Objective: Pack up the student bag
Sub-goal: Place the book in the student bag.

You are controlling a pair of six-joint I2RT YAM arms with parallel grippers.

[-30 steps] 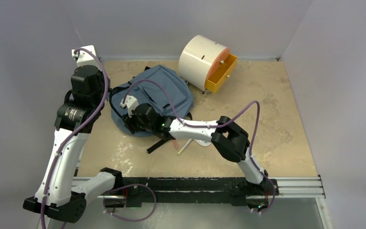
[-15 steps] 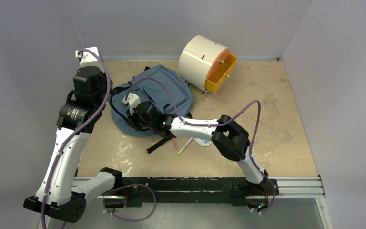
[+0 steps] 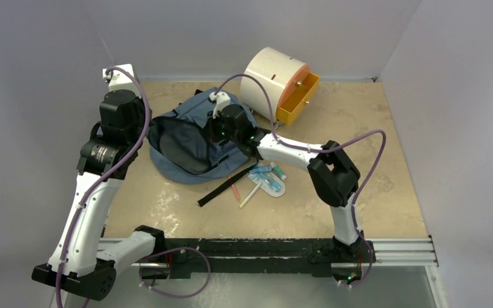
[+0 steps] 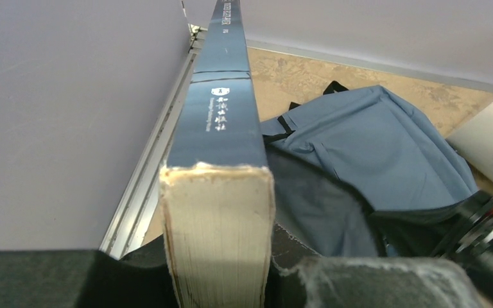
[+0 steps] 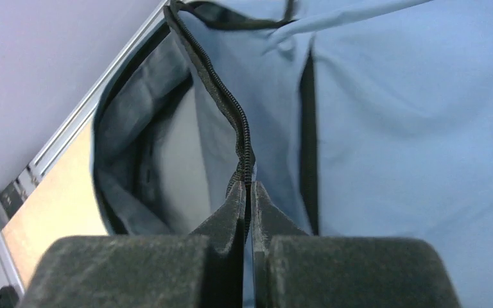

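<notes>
Student bag's [image 3: 196, 109] loose black strap [image 3: 221, 190] reached closest to the arm bases, lying flat on the tan table [image 3: 372, 167]. Just to its right lay a red pen [image 3: 234, 190], a pale pen [image 3: 249, 197] and a clear pouch [image 3: 268, 179] with a few pens inside, all close together but apart from the bag.

Behind them the bag itself sat on the left half of the table, slumped on its side with its mouth gaping toward the left arm and the dark lining showing. The right gripper [image 5: 249, 192] was over the bag's upper edge, its fingers pressed together on the black zipper line at the rim of the opening and holding that flap up.

At the left side, near the wall, the left gripper [image 4: 221, 282] was clamped on a thick book [image 4: 221, 128] with a dark blue spine and cream page edges, held above the table beside the bag's mouth and clear of the fabric.

Farthest back, just beyond the bag, stood a cream round cabinet [image 3: 269, 80] with its orange drawer [image 3: 297, 106] pulled out.
</notes>
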